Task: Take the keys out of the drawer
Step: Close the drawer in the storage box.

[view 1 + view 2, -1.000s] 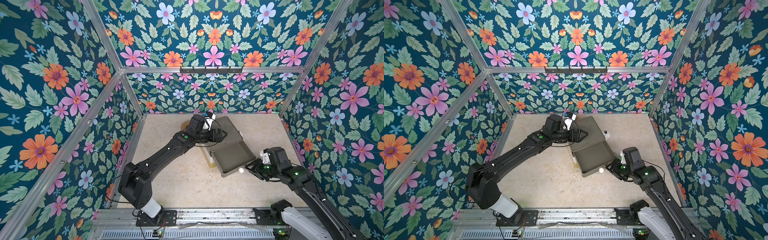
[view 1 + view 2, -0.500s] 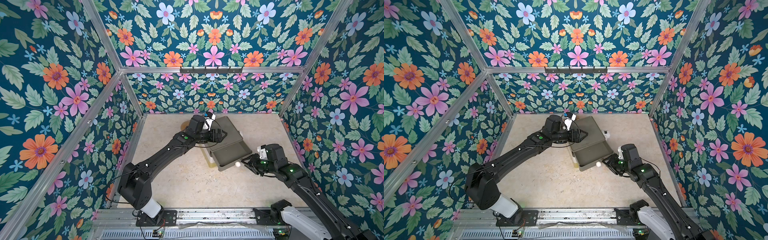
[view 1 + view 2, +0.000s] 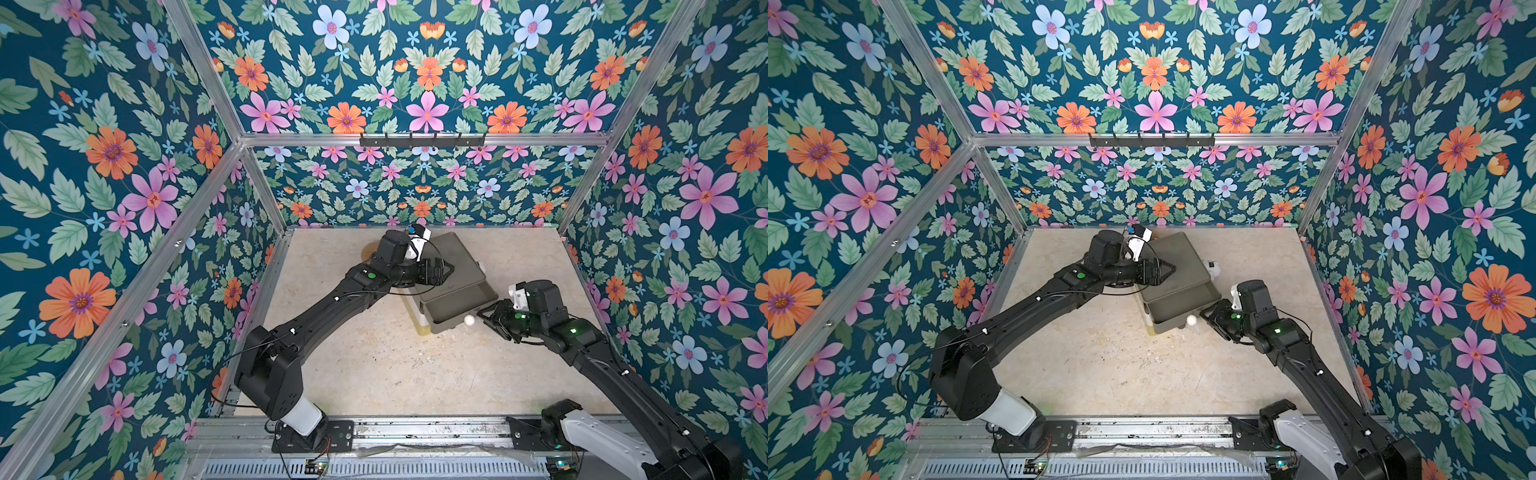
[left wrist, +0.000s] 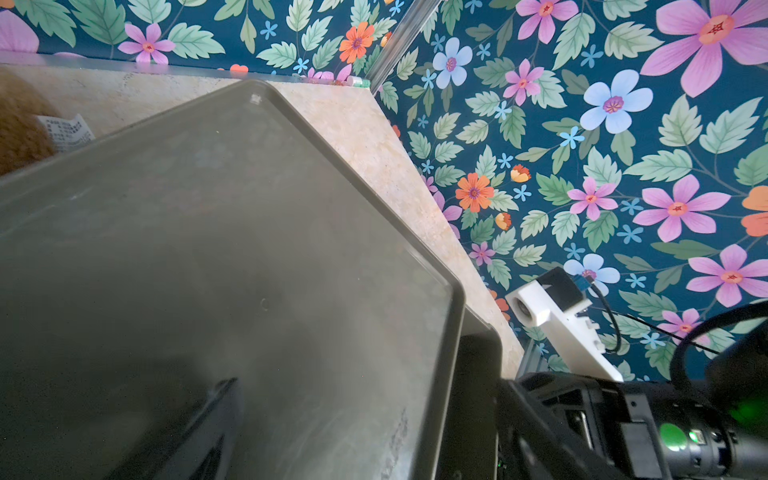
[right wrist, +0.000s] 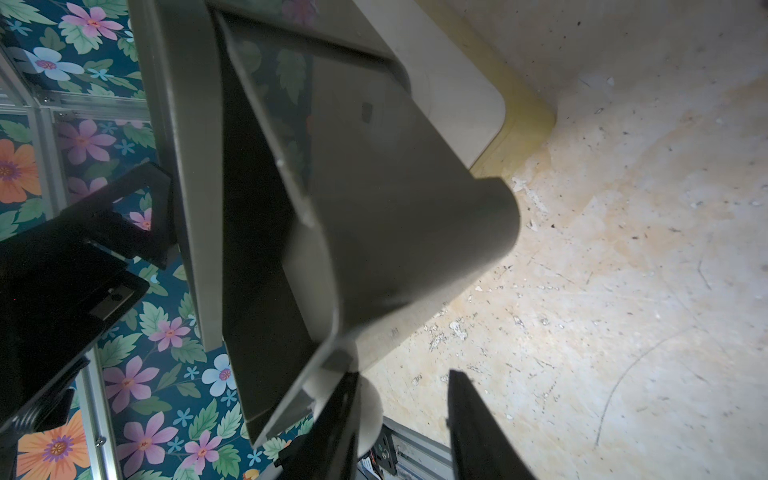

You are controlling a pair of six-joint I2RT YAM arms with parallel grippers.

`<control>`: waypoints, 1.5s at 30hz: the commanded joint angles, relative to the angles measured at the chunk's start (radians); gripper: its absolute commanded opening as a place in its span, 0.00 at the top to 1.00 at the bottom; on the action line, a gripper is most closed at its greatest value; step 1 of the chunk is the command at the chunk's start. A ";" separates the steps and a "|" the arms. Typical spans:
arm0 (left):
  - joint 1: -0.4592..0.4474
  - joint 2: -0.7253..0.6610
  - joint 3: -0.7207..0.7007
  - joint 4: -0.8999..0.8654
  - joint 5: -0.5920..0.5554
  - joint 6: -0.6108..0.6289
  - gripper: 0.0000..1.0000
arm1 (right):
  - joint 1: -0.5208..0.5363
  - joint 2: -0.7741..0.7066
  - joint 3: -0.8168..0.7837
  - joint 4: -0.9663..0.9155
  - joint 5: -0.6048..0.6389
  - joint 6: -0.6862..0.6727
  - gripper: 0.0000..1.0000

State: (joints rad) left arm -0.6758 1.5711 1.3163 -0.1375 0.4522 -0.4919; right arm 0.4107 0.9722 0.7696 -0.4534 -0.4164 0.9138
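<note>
The keys are not in sight; they are presumably deeper in the partly open drawer. The left gripper rests on the cabinet, its jaws unreadable. The right gripper stands apart beside the white knob; its finger could slip off and stall the drawer.

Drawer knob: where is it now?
In both top views the white drawer knob sits on the drawer front, on the robot's right, close beside the right gripper.

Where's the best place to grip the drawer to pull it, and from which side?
Grip the white knob on the front of the drawer, coming head-on from the side of the right gripper; it alone projects from that flat face.
</note>
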 commanded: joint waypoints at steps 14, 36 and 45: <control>0.001 -0.015 -0.003 -0.089 -0.013 0.019 0.01 | 0.001 0.118 0.056 0.122 -0.012 -0.036 0.60; 0.001 0.000 -0.018 -0.078 -0.009 0.021 0.01 | 0.001 0.212 0.074 0.232 -0.027 -0.027 0.59; 0.001 -0.010 -0.035 -0.069 -0.009 0.014 0.01 | 0.003 0.217 0.069 0.287 -0.033 -0.003 0.59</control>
State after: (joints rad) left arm -0.6758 1.5593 1.2919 -0.1211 0.4423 -0.4656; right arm 0.4126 1.1908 0.8368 -0.2329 -0.4458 0.8963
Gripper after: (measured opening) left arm 0.993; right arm 0.407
